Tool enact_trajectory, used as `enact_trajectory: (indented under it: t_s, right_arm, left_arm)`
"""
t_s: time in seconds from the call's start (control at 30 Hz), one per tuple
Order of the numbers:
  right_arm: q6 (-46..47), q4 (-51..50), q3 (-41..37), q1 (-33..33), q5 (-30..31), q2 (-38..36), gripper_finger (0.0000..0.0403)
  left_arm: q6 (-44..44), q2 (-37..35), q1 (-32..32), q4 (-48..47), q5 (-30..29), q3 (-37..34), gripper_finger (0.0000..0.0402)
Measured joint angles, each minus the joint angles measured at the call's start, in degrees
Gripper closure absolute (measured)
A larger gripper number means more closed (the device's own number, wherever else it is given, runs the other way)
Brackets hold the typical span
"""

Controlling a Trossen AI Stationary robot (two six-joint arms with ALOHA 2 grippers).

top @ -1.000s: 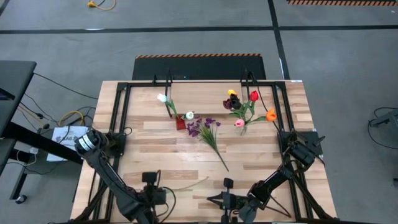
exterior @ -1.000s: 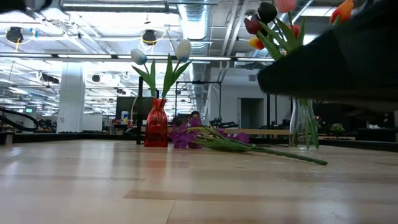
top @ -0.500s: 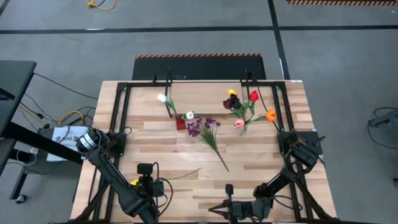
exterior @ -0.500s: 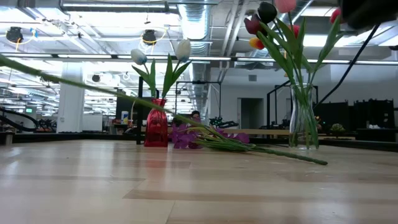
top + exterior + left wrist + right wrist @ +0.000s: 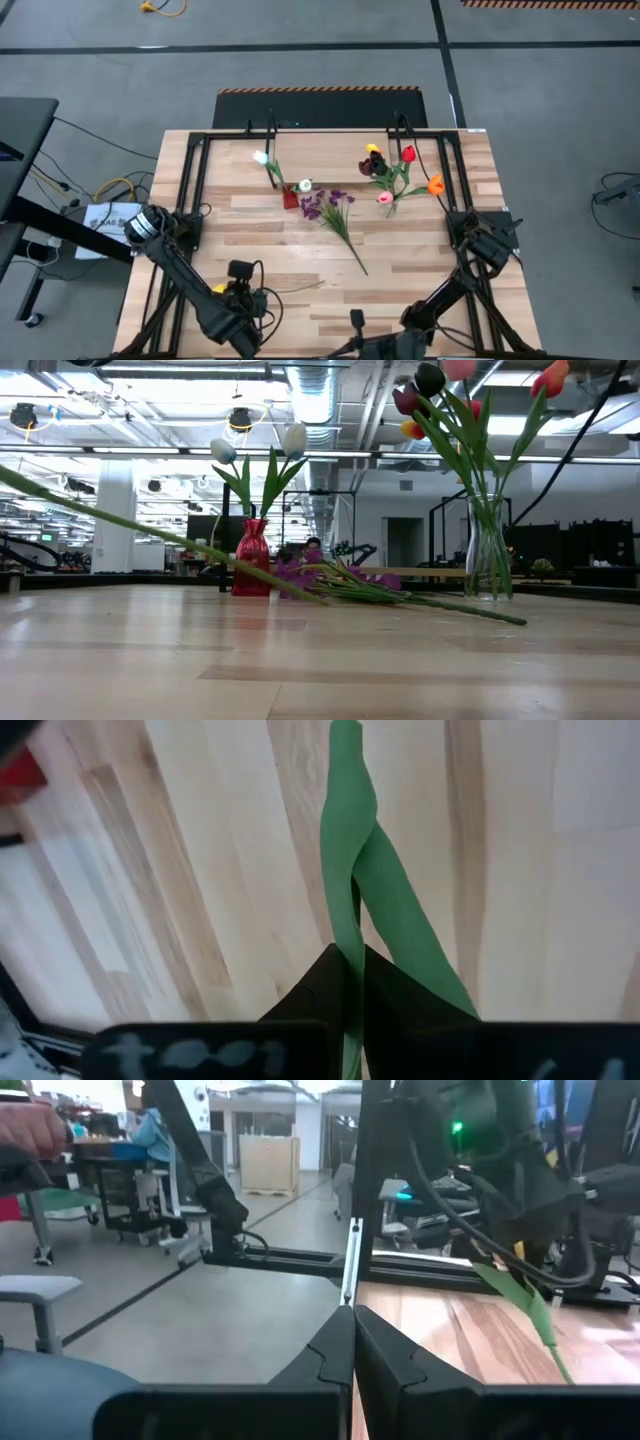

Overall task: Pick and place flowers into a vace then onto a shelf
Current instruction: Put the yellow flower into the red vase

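My left gripper (image 5: 243, 290) is near the table's near edge, left of the middle, shut on a long-stemmed flower with a yellow blossom (image 5: 217, 290). Its stem (image 5: 300, 285) runs toward the table's right, and in the low view the stem (image 5: 150, 530) slants down from the upper left. My right gripper (image 5: 356, 322) is shut and empty at the near edge. A purple sprig (image 5: 335, 215) lies flat on the table. A red vase (image 5: 290, 198) holds white tulips. A glass vase (image 5: 487, 560) holds red, orange, yellow, pink and dark tulips. A wooden shelf shows at the table's far edge. My left gripper pinches the flower's green stem and a leaf (image 5: 350, 910) between its two shut fingers (image 5: 310, 995). The fingers lie across the stem, close to the blossom end. The flower is raised and tilted, its long free end (image 5: 315, 598) slanting down toward the tabletop.
Black metal frame rails (image 5: 195, 180) run along the table's left, right and far sides. A dark platform (image 5: 320, 105) sits beyond the far edge. Bare planks (image 5: 270, 250) lie between the grippers and the vases.
My left gripper has risen a little and moved toward the far edge with the flower. The stem has swung up off the table into a slant. My right gripper has drawn back toward the near edge, out of the low view.
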Motion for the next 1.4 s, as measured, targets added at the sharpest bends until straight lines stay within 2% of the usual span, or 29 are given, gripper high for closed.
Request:
enact_trajectory:
  t_s: [0.2, 0.57, 0.8, 1.0, 1.4]
  right_arm:
    - [3.9, -9.1, 4.1, -1.5, 0.0, 0.0, 0.0403]
    - [9.0, -24.2, 10.0, -3.9, -0.4, 0.0, 0.0403]
    - [5.4, -37.0, 15.4, -7.2, 0.0, 0.0, 0.0403]
    - [5.5, -37.1, 15.8, -8.9, 0.1, 0.0, 0.0403]
    - [5.6, -38.8, 15.8, -8.5, 0.0, 0.0, 0.0403]
  left_arm:
    - [3.7, 0.0, 0.2, 1.4, -3.1, 0.0, 0.0401]
    - [8.6, 0.0, 0.2, 4.6, -5.3, 0.0, 0.0401]
    - [13.5, 0.0, 0.1, 5.6, -5.3, 0.0, 0.0401]
    - [14.6, -0.1, 0.1, 5.6, -6.2, 0.0, 0.0401]
    - [14.6, -0.1, -0.9, 5.9, -6.7, 0.1, 0.0401]
